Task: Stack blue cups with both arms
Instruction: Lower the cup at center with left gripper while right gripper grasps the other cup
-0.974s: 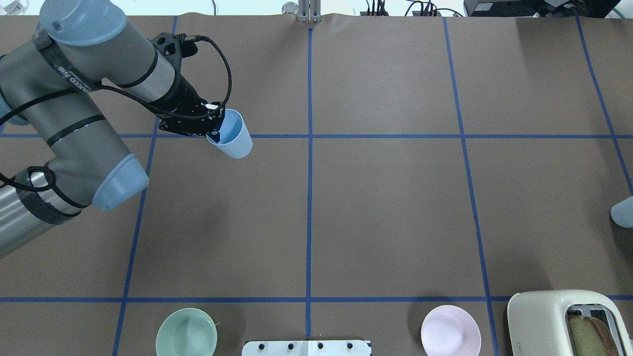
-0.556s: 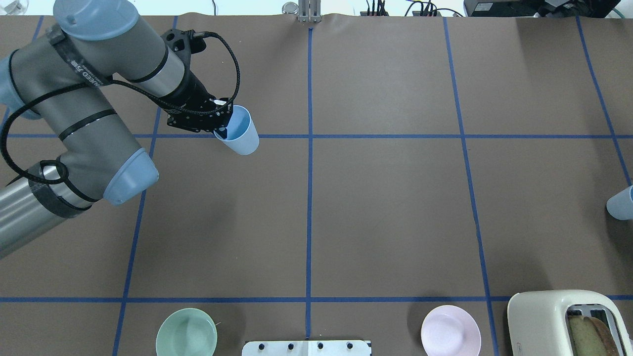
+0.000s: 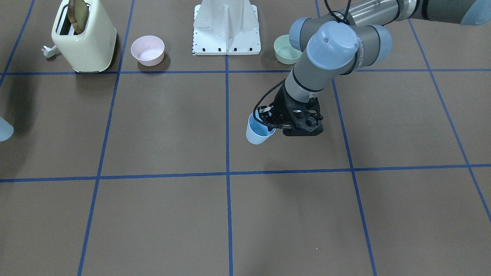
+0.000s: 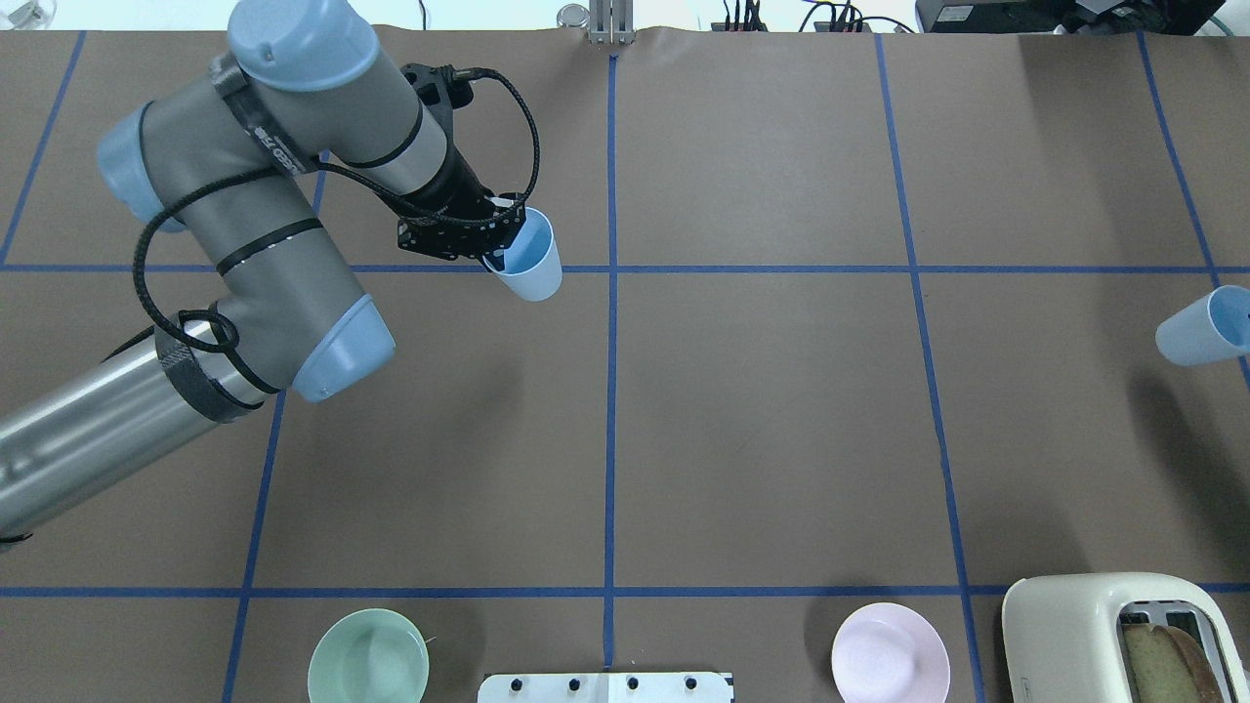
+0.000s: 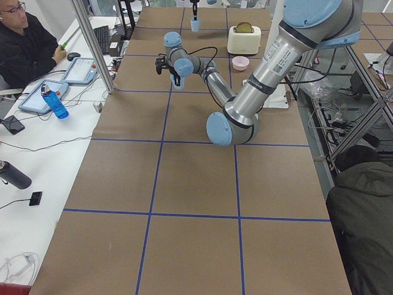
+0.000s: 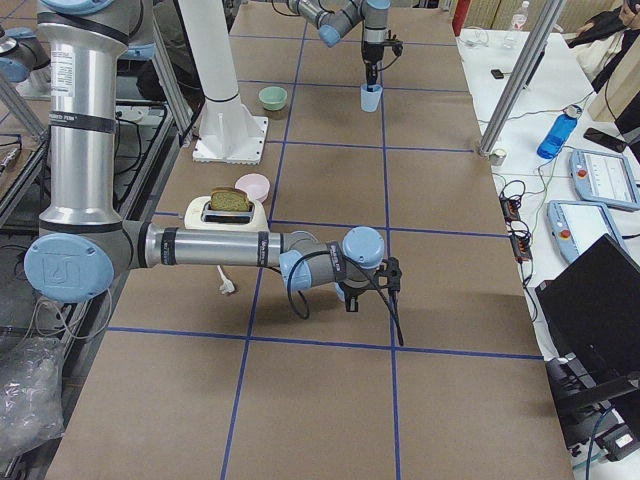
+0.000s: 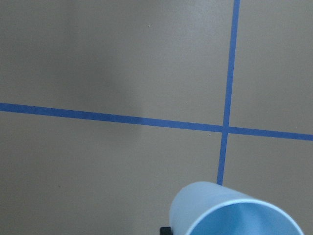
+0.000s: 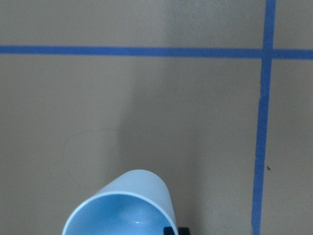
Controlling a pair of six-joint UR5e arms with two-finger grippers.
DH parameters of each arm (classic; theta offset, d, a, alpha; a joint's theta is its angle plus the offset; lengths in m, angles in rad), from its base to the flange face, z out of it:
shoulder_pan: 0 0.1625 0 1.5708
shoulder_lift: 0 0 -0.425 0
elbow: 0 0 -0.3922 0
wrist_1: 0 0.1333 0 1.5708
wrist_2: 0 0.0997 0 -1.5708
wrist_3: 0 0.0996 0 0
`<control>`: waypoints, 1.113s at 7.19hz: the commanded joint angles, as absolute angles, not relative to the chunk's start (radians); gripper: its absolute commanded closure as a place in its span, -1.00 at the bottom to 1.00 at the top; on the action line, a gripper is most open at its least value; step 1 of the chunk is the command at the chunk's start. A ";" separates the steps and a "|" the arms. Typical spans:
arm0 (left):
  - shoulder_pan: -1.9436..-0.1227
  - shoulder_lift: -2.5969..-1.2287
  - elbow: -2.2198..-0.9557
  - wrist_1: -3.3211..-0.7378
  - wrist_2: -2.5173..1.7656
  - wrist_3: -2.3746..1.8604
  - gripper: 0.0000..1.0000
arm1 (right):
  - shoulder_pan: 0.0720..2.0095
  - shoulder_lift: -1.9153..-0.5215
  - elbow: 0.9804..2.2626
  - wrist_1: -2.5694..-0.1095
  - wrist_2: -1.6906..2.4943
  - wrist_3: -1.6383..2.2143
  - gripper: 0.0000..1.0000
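Note:
My left gripper is shut on the rim of a light-blue cup and holds it tilted above the table, just left of the centre tape line. The cup also shows in the front view and the left wrist view. A second blue cup hangs tilted in the air at the overhead view's right edge and fills the bottom of the right wrist view. My right gripper holds it; only a black fingertip shows beside the cup.
A pale green bowl, a pink bowl, a cream toaster with bread in it and the white base mount line the near edge. Operators sit at side tables in the side views.
My left arm has swung right with its cup, toward the centre tape line. The cup at the right edge has moved farther from the robot's edge and more into view.

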State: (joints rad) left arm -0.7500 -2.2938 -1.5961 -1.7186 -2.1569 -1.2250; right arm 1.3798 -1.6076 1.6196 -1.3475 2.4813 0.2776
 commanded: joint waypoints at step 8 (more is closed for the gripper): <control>-0.575 -2.339 -1.477 -1.821 -1.994 -1.284 1.00 | 1.370 -1.172 1.637 -1.704 2.485 0.458 1.00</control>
